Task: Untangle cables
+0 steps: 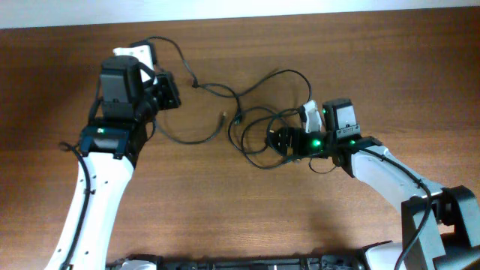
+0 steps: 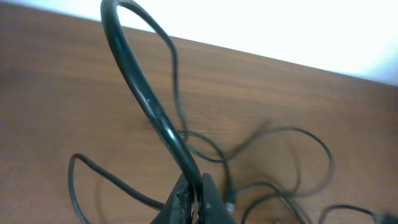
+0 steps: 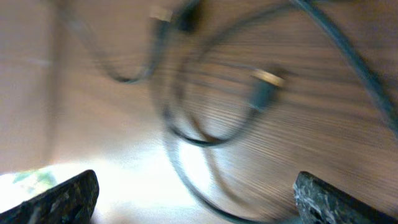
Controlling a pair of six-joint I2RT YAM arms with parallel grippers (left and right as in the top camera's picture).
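My left tool [image 2: 194, 200] is pinched fully shut on one strand of the cables [image 1: 253, 111], which arches up from its tips. My right tool [image 3: 196, 196] hangs spread as wide as it goes, gripping nothing, just above the knot. The tangle lies mid-worktop [image 1: 225, 217] between the two arms; the cords look light, limp and slippery, so I judge the best hold is near a plug [image 3: 266, 84], clear of the crossings.
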